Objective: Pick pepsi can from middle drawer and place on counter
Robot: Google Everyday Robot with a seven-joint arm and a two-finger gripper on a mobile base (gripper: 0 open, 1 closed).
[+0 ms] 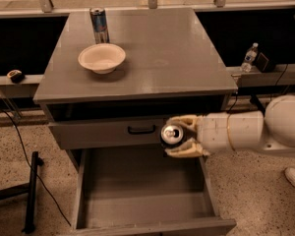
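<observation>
Reaching in from the right, the pincer (175,136) grips the pepsi can (171,133) above the middle drawer (137,191).

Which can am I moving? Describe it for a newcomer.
Below the glossy grey counter, find the open grey box drawer. Over its right side, the cream two-finger claw is shut on a short dark soda can with a silver top; the other can, tall and silver-and-blue, stands on the counter.

White rounded arm (246,132), tan pincer (173,135) above middle drawer (137,193).
</observation>
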